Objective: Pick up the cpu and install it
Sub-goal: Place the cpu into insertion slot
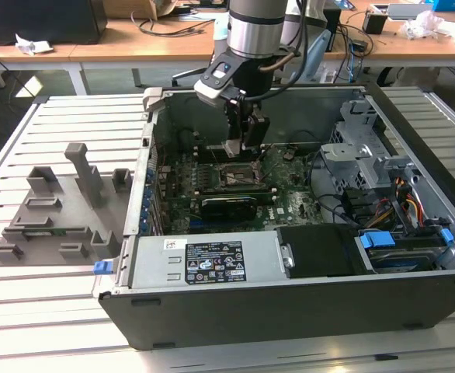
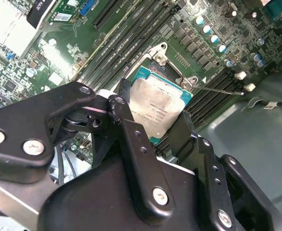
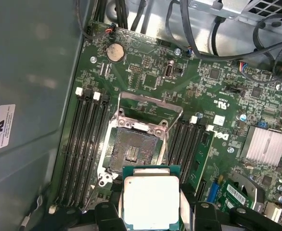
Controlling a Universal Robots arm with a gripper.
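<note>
Cpu (image 3: 152, 201): silver top plate up, green rim showing, lifted clear of the board. It hangs close over the open socket (image 3: 131, 150), not seated. The fingers (image 2: 127, 126) are closed on two opposite edges of the cpu, one on each side, seen in both wrist views. In the exterior view the gripper (image 1: 241, 148) reaches down into the computer case (image 1: 212, 311).

Socket: contact bed bare, nothing in it. The retention frame (image 3: 141, 124) is swung back toward the far side, so the way down looks clear.

Judgement for this step: keep the chip flat, square its edges to the socket walls, and match the corner mark before descent. Come straight down with no sideways slide across the contacts, and let go only once it sits level.

Case contents: motherboard (image 3: 213, 82), memory slots (image 3: 85, 144) on both sides of the socket, drive cage (image 1: 359, 148), cable bundles.

Outside, a grey holder tray (image 1: 53, 214) sits on the slatted desk (image 1: 41, 318). I cannot tell what its recesses hold.
</note>
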